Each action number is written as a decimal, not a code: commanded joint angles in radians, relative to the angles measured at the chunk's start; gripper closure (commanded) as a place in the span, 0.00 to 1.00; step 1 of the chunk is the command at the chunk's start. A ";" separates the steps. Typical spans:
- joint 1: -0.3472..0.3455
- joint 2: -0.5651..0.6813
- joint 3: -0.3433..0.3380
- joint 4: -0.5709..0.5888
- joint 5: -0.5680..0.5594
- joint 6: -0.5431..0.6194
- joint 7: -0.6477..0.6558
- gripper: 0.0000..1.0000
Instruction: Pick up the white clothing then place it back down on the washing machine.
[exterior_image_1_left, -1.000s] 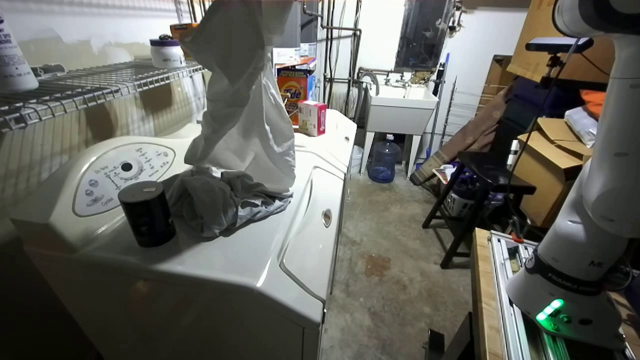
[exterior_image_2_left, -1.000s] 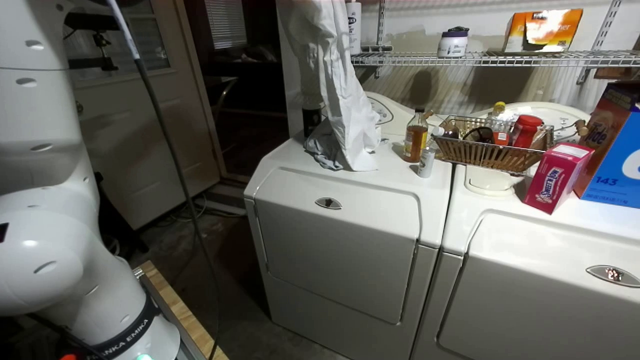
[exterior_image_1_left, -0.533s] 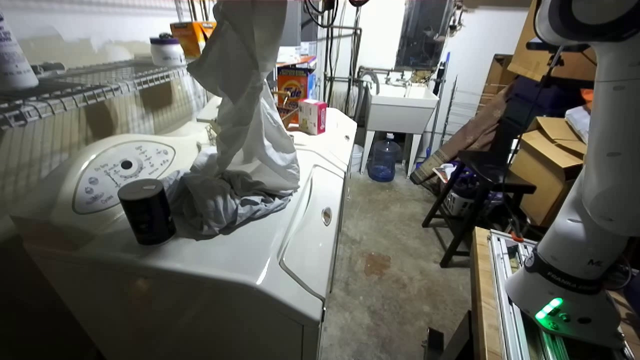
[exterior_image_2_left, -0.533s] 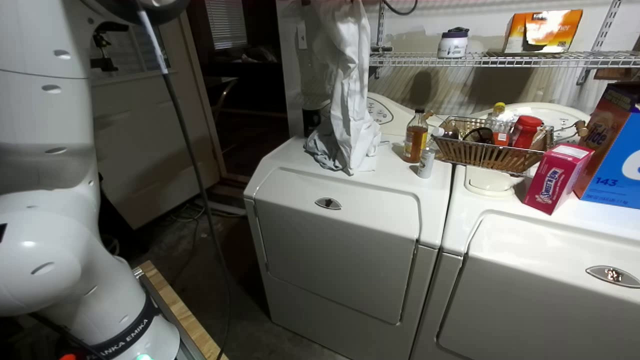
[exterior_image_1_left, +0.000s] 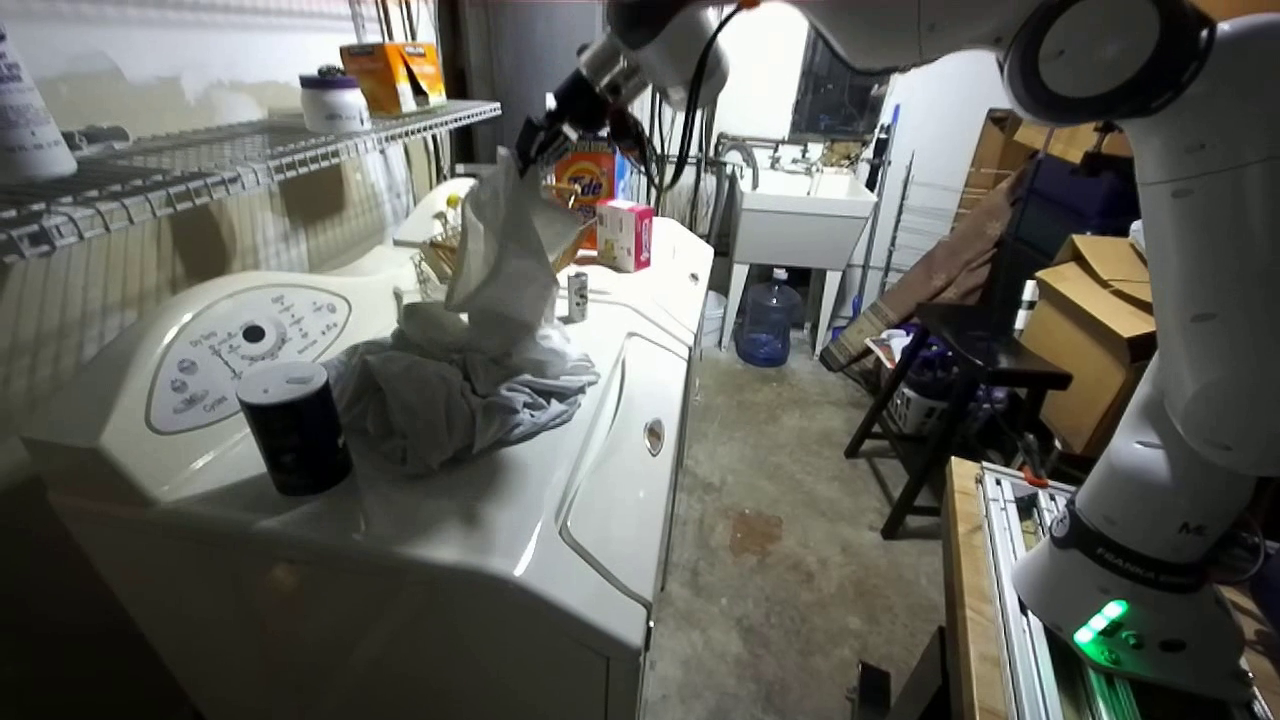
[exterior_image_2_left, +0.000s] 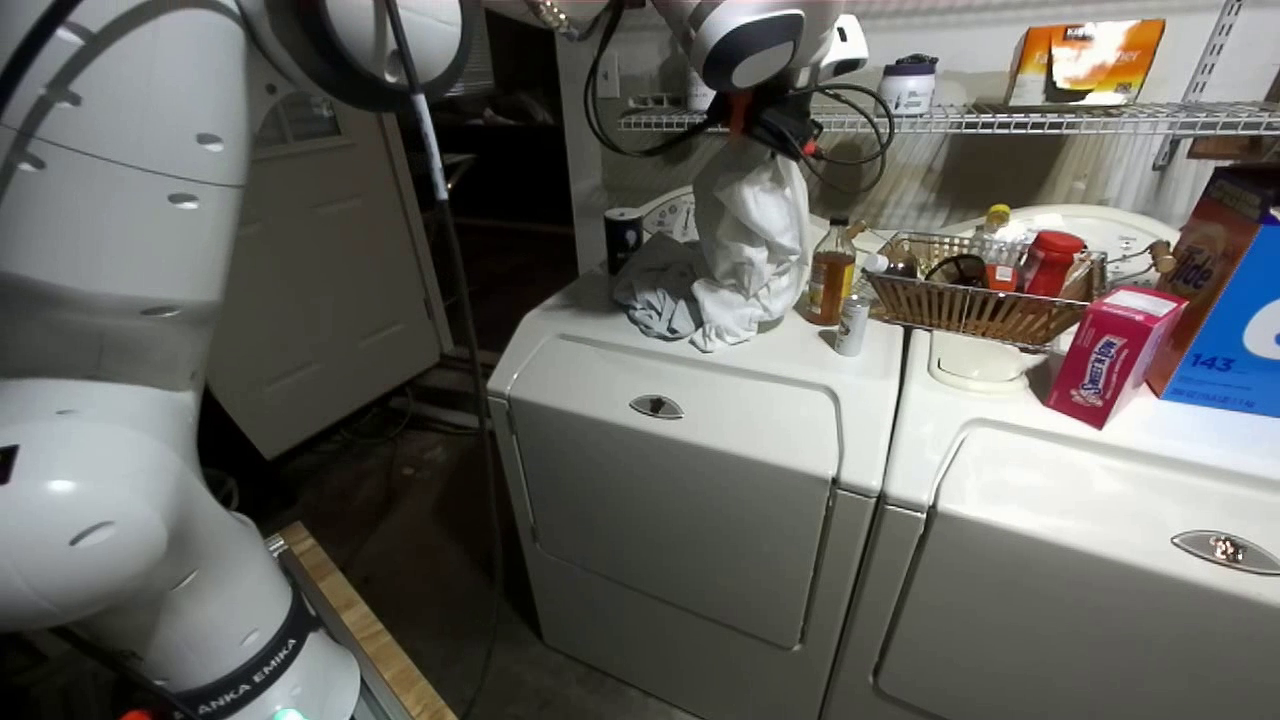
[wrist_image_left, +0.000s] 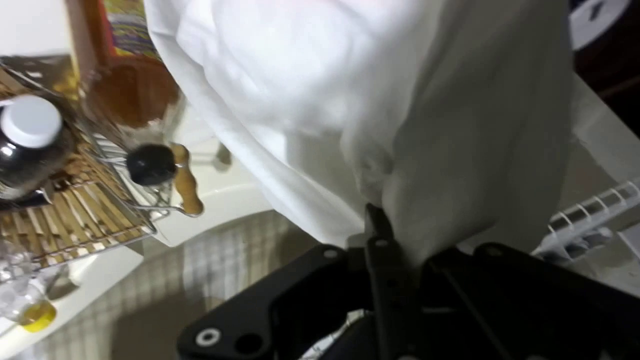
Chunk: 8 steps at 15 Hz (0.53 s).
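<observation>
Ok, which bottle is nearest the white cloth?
The black-capped bottle of amber liquid, beside the cloth; the white-capped dark bottle sits farther, in the slatted basket.

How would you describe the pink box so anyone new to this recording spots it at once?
In an exterior view, find the clothing-laden machine, then the neighbouring machine. On top of that, next to the big Tide box, stands the pink box. Its smaller size and white "Sweet'N Low" lettering set it apart.
</observation>
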 joint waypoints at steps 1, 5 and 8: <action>0.040 -0.004 -0.060 -0.103 -0.101 0.084 0.022 0.99; 0.050 0.016 -0.074 -0.179 -0.194 0.122 0.042 0.99; 0.044 0.047 -0.052 -0.223 -0.211 0.227 -0.003 0.99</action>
